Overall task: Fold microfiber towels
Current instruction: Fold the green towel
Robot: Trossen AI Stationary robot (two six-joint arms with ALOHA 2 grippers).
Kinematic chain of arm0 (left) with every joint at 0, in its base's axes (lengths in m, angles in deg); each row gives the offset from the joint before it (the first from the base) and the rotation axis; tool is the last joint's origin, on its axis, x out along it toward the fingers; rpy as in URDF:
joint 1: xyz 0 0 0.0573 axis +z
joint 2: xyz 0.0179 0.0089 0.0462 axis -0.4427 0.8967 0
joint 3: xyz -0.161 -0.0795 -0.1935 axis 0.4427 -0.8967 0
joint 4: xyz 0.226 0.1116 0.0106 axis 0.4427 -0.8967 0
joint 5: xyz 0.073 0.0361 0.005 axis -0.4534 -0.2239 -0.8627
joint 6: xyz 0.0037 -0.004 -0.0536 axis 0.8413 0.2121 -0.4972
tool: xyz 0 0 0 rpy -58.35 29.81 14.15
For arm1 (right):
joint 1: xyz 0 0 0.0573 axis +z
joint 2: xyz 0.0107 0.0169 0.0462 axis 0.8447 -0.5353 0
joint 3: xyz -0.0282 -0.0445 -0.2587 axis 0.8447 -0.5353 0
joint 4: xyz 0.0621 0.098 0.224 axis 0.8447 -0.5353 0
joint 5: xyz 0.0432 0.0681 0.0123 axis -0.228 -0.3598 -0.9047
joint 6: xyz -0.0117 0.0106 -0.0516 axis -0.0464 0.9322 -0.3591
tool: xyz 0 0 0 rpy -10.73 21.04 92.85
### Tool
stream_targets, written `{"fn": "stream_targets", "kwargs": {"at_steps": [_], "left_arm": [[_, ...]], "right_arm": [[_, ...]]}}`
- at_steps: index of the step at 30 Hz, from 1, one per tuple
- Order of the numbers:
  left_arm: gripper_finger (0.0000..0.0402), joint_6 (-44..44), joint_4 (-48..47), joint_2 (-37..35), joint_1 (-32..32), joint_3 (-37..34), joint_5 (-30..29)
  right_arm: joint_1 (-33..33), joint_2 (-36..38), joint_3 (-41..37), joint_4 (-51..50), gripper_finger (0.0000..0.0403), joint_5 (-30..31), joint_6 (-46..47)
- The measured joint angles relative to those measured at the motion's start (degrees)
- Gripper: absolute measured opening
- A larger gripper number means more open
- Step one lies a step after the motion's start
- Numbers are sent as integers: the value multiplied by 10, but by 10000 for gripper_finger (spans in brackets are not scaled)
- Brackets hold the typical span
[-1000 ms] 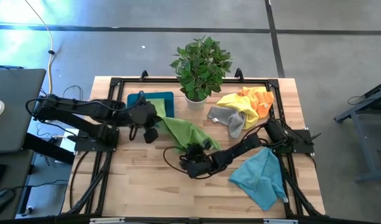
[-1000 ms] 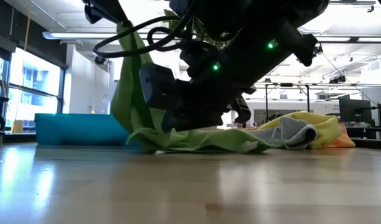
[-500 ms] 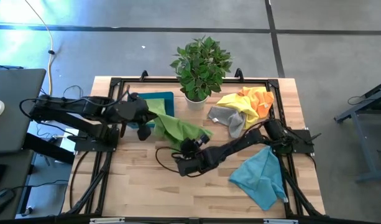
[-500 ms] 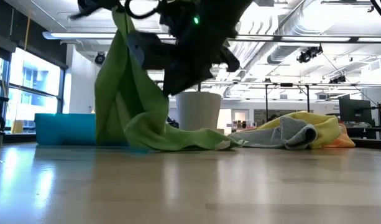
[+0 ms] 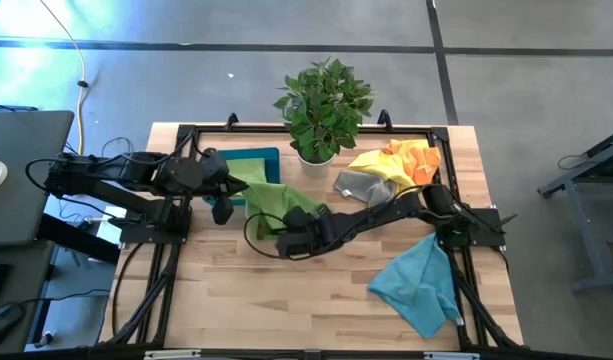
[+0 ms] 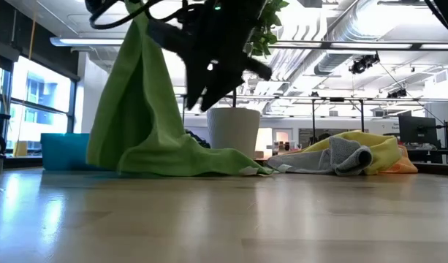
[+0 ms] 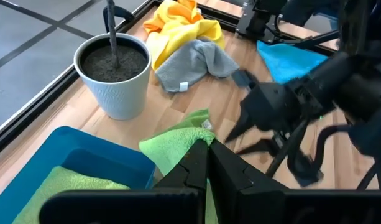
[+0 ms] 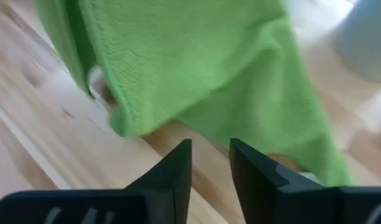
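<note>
Since 1 s ago, left gripper [image 7: 204, 163] raised green towel [image 5: 273, 198] a little beside tray [image 5: 248, 157], pinching it; right gripper [image 8: 209, 163] empty, slightly open, just beside towel's trailing end.

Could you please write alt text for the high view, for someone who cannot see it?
Seen from above, the left gripper holds up a lime green towel beside a blue tray, while the right gripper hovers near it. Four more towels and a potted plant sit on the wooden table.
</note>
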Motion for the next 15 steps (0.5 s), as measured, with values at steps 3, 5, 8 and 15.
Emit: {"fn": "stream_targets", "kwargs": {"at_steps": [3,5,8,15], "left_arm": [[0,0,0,0,0,0,0],[0,-1,0,0,0,0,0],[0,-7,0,0,0,0,0],[0,-42,4,6,0,0,-19]], "right_arm": [[13,25,8,-75,111,30,-14],[24,51,9,-128,112,54,-9],[40,88,-3,-198,112,93,25],[69,186,-154,-89,112,144,123]]}}
